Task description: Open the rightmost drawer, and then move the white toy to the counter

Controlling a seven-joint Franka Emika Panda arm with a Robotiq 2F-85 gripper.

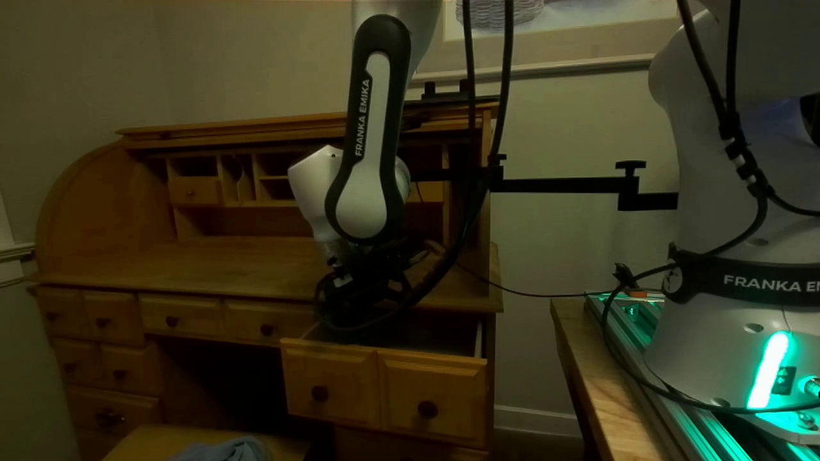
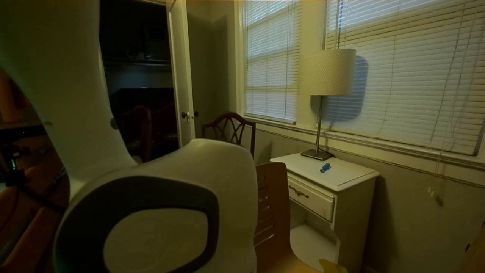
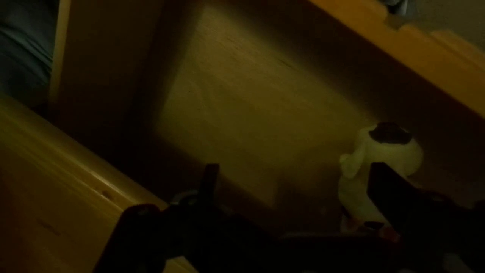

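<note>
Tool [image 3: 295,170]: released, its dark fingers [image 3: 388,189] spread wide apart over the pulled-out rightmost drawer [image 1: 384,392].
White toy [image 3: 357,180]: inside that drawer, partly hidden in the wrist view by the finger on that view's right; dark patch on top, reddish bits low down. Touching the finger or apart, cannot tell.
Drawer: panelled front, two dark knobs [image 1: 319,393], beneath the honey-oak counter [image 1: 218,262].
Arm [image 1: 368,179]: hangs before the counter in an exterior view.
Seat [image 1: 144,442]: yellowish, rumpled grey-blue cloth [image 1: 224,449] on it.
Lamp [image 2: 327,72]: in an exterior view, on white nightstand [image 2: 352,178], blue object [image 2: 325,167] near its base, window blinds [image 2: 409,76] behind.
</note>
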